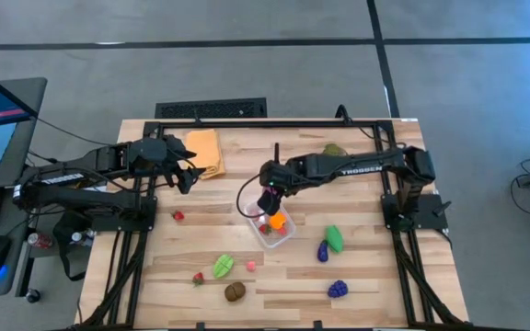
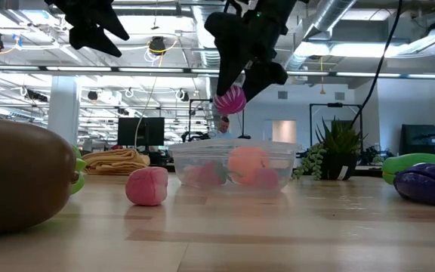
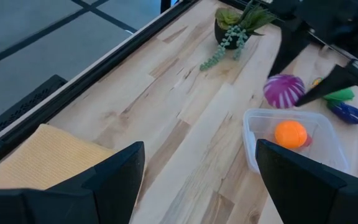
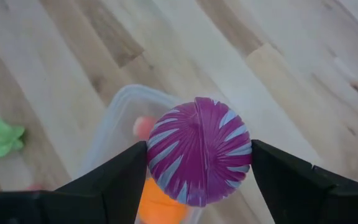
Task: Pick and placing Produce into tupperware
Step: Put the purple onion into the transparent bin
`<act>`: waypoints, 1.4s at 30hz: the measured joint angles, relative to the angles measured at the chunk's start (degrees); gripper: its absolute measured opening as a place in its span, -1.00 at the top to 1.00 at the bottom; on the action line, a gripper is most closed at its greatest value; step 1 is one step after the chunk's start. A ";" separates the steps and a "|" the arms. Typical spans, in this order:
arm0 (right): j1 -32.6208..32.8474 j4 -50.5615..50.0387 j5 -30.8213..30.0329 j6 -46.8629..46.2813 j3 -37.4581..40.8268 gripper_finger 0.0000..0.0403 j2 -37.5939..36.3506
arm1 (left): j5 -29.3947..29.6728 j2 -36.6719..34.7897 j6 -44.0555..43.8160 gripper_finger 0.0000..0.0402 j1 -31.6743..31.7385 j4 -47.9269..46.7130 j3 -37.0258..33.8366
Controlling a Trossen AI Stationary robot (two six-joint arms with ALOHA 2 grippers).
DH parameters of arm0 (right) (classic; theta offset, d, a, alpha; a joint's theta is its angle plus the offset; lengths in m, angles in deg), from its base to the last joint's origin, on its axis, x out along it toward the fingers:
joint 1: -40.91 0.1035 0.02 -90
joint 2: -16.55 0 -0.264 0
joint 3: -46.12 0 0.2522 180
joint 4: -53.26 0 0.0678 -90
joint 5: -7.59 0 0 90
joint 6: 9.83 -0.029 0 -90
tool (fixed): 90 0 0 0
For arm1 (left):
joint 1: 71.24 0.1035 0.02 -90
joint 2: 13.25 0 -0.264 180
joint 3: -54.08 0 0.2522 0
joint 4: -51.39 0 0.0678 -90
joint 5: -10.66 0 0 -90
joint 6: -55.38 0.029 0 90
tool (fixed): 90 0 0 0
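One purple striped ball (image 4: 197, 151) sits pinched in the right gripper (image 4: 197, 163), with the tupperware (image 4: 115, 118) straight below it; the left gripper (image 3: 197, 180), spread wide, waits farther off.

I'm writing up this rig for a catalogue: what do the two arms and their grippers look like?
Both are matte black jointed arms with black cables trailing along them. The right arm carries white TROSSEN lettering. The left gripper and right gripper each end in two flat, dark fingers.
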 joint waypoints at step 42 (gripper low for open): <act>9.47 6.60 -11.24 -5.32 2.59 -0.50 2.32 | -0.04 0.02 1.87 -0.48 -0.02 -0.85 -0.02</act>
